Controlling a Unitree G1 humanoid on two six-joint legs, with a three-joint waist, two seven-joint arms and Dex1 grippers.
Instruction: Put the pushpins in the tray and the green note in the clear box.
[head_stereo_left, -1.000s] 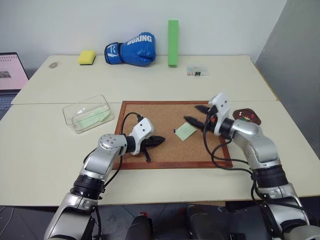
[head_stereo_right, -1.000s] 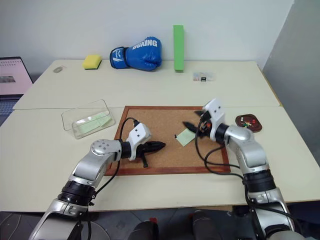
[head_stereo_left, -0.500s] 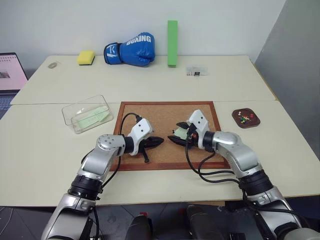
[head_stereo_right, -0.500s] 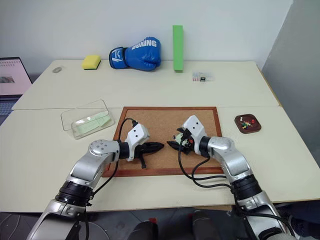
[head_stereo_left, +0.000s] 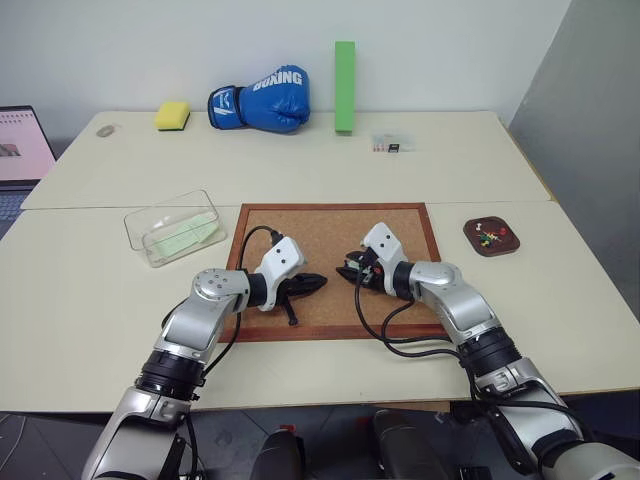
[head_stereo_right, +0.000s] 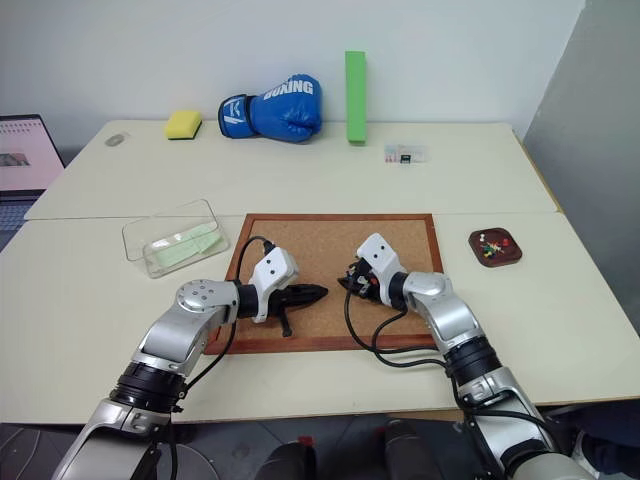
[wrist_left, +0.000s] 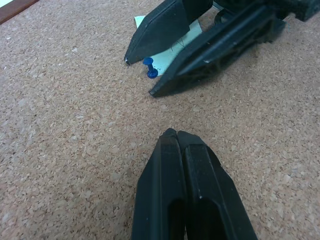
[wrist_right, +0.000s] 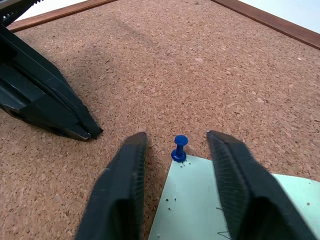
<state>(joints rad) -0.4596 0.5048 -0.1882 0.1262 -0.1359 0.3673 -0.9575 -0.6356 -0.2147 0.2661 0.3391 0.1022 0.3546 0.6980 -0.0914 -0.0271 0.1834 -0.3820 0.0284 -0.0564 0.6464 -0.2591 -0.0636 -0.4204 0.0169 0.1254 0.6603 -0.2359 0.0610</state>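
One blue pushpin (wrist_right: 179, 148) stands in the corner of the green note (wrist_right: 215, 200), pinning it to the cork board (head_stereo_left: 300, 225), so this note is not yet free. The right gripper (wrist_right: 175, 150) has its two fingers on either side of the pin with a gap on each side; they are partly open and do not touch it yet. The left gripper (wrist_left: 176, 137) hovers just beside, over the bare cork, fully closed and holding nothing. Some small coloured pins already lie in the brown oval tray (head_stereo_left: 470, 236) to the right of the board, and the clear box (head_stereo_left: 150, 215) at the left holds pale green paper. I judge the task well along: this pin must go to the tray, then the note to the box. The blue glove (head_stereo_left: 260, 98) at the back reads "BOXING".
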